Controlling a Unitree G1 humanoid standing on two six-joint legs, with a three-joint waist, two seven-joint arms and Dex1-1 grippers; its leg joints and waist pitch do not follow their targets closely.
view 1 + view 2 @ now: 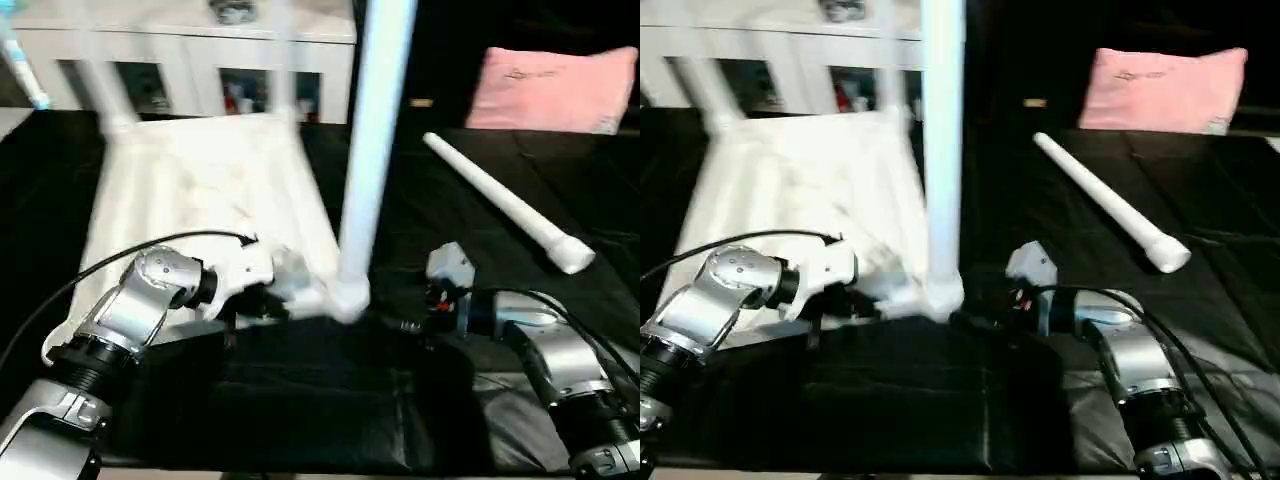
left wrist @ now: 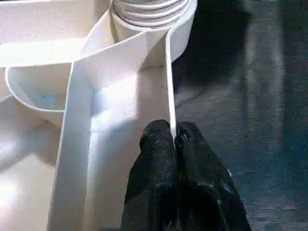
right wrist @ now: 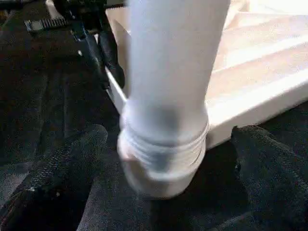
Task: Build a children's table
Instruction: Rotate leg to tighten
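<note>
Left gripper [image 2: 174, 137] pinches the tabletop's [image 1: 200, 190] thin side wall near a corner socket, while the right gripper [image 3: 168, 159] stands spread wide, fingers [image 3: 72, 159] either side of a leg [image 1: 372, 150] standing upright in that socket. Upturned on dark cloth [image 1: 300, 400], the tabletop carries more legs farther back; a loose leg [image 1: 505, 205] lies to the right, a pink cushion [image 1: 560, 85] beyond

Upright white tapered plastic leg [image 1: 372, 140] beside the right gripper [image 3: 163, 159]: top cut off by frame edge in head views. White ribbed plastic tabletop [image 1: 200, 190] past the left gripper [image 2: 174, 139] is motion-blurred, ribs can't be made out; far legs smeared too. Right gripper's fingers partly lost in blur and shadow in head views. Cabinet contents at back too blurry to ID.
</note>
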